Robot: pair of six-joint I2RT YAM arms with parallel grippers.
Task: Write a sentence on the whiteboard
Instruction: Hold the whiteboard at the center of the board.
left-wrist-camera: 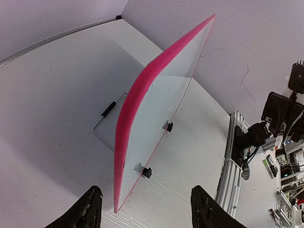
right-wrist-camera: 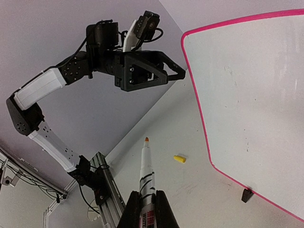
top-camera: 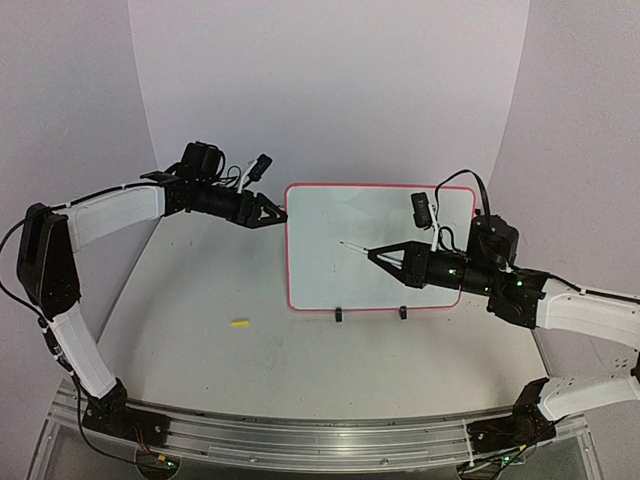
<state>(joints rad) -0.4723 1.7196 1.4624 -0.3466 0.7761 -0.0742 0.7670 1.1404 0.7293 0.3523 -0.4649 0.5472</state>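
The whiteboard point(top-camera: 340, 215) stands upright on small black feet point(top-camera: 340, 315), its pink rim facing me. I see no sentence on its face, only a few faint specks. My left gripper point(top-camera: 274, 212) is open at the board's left edge; in the left wrist view the board's edge point(left-wrist-camera: 137, 109) runs between the spread fingers point(left-wrist-camera: 90, 206) without touching them. My right gripper point(top-camera: 388, 258) is shut on a white marker point(right-wrist-camera: 148, 168). Its orange tip point(right-wrist-camera: 147, 139) is uncapped and held in front of the board, apart from it.
A yellow marker cap point(top-camera: 240, 323) lies on the table left of the board, and also shows in the right wrist view point(right-wrist-camera: 179, 159). A wire stand point(left-wrist-camera: 102, 118) props the board from behind. An aluminium rail point(top-camera: 300, 435) runs along the near edge.
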